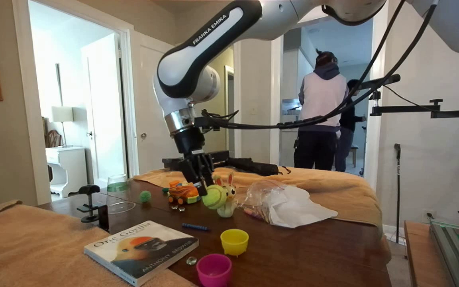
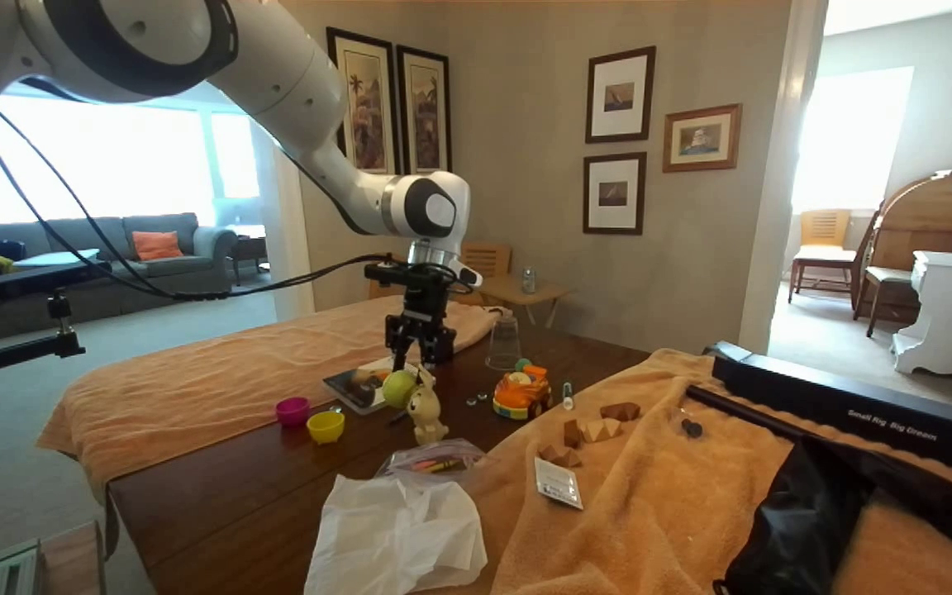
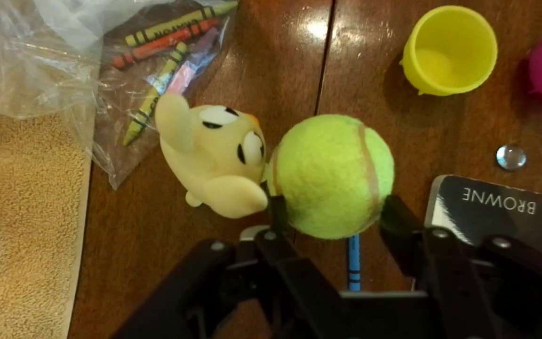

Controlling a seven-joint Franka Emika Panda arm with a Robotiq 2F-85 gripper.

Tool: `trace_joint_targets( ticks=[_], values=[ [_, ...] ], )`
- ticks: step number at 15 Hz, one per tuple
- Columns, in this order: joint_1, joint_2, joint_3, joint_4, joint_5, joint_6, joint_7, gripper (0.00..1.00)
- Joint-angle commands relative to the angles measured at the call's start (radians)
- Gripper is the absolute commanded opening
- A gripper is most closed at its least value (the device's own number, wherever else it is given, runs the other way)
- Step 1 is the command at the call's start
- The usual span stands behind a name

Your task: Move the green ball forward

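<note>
The green ball (image 3: pixel 334 174) is a yellow-green tennis ball with seam lines. It also shows in both exterior views (image 1: pixel 215 197) (image 2: pixel 398 390). My gripper (image 3: pixel 335 209) has its two fingers against opposite sides of the ball and holds it above the table. The gripper points down in both exterior views (image 1: pixel 206 188) (image 2: pixel 410 365). A pale rabbit toy (image 3: pixel 214 150) stands right beside the ball; I cannot tell whether they touch. A blue crayon (image 3: pixel 354 268) lies on the table, partly hidden by the ball.
A yellow cup (image 1: pixel 234 242), a magenta cup (image 1: pixel 214 270) and a gorilla book (image 1: pixel 142 251) lie nearby. An orange toy car (image 2: pixel 521 395), a clear glass (image 2: pixel 504 345) and a small textured green ball (image 1: pixel 145 195) stand farther off. A crayon bag (image 3: pixel 125 94) lies beside the rabbit.
</note>
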Motion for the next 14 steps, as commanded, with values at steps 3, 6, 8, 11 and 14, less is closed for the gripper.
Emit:
trace_joint_targets(
  ticks=[3, 6, 8, 11, 14],
  values=[
    [0.016, 0.026, 0.017, 0.016, -0.033, -0.038, 0.01, 0.27],
    [0.02, 0.038, 0.023, 0.016, -0.033, -0.025, 0.005, 0.27],
    [0.022, 0.039, 0.024, 0.015, -0.036, -0.024, 0.005, 0.27],
    [0.023, 0.038, 0.023, 0.016, -0.042, -0.029, 0.006, 0.27],
    [0.02, 0.052, 0.009, 0.04, -0.057, -0.009, 0.02, 0.27]
  ],
)
